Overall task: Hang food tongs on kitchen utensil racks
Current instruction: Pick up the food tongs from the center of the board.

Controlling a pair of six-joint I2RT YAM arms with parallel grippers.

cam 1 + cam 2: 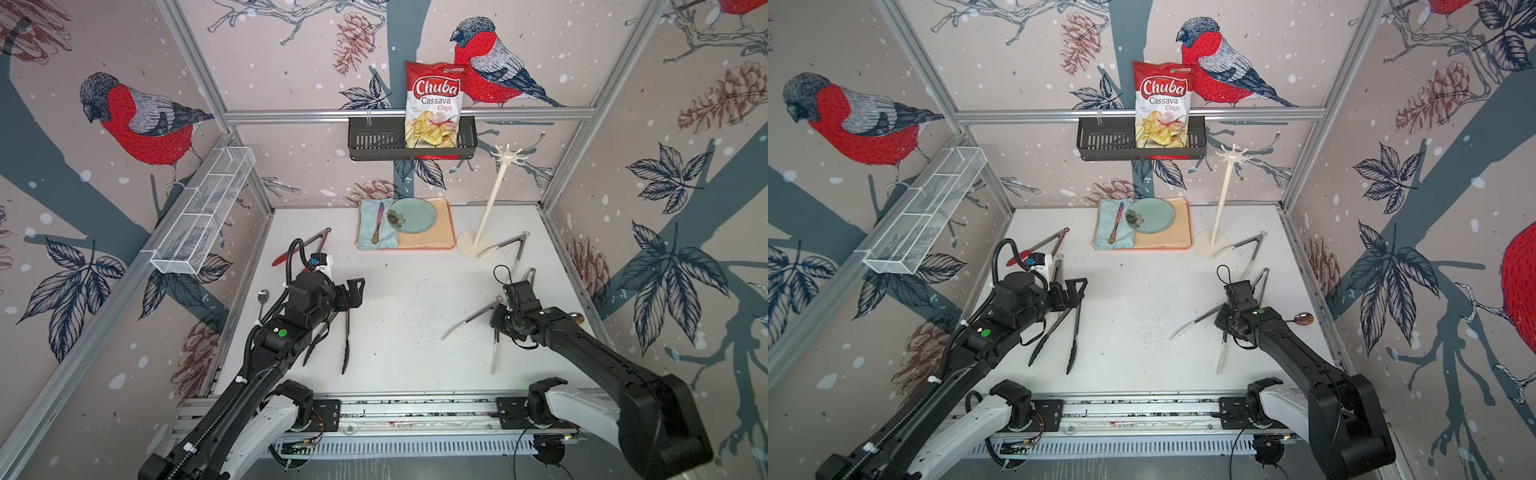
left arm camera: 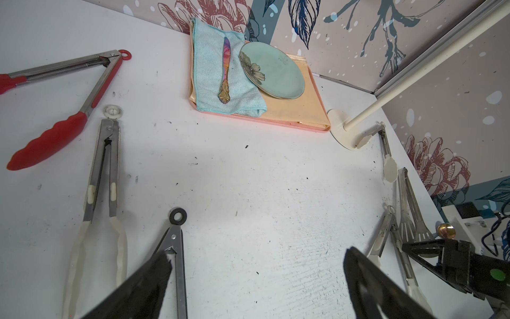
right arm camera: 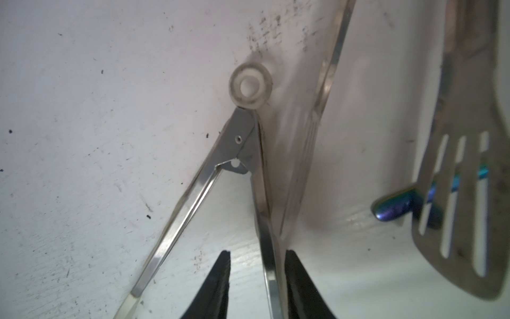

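The white-tipped tongs [image 1: 469,321] under the right gripper [image 3: 256,252] lie flat on the desk [image 1: 415,291], right of its middle, opened in a V. Their pale loop end [image 3: 250,88] points toward the back of the desk. One arm slants from it toward the desk's centre and the other runs almost straight toward the front edge. The long axis therefore runs back to front, leaning toward the middle. In the right wrist view the gripper's fingers [image 3: 220,284] stand part-way apart on either side of the front-running arm, a little way down from the hinge. The arm sits close against one finger and a gap shows at the other, so nothing is pinched.

Just beside them, toward the right wall, the bare steel slotted tongs [image 3: 469,198] also lie back to front, their slotted heads over an iridescent spoon [image 3: 392,211]. Farther back, a second white-tipped pair [image 1: 505,243] lies spread, with one tip resting on the round base of the cream rack [image 1: 493,195]. The rack stands upright near the back right corner.

On the left side, the left gripper [image 1: 353,291] hovers with its jaws spread wide over the loop end of the black-tipped tongs [image 1: 346,345], whose tips point toward the front edge. Behind them, the red-tipped tongs [image 1: 311,240] lie with their loop toward the back. A partly open white-tipped pair [image 2: 102,179] lies between the red and black ones, loop toward the back.
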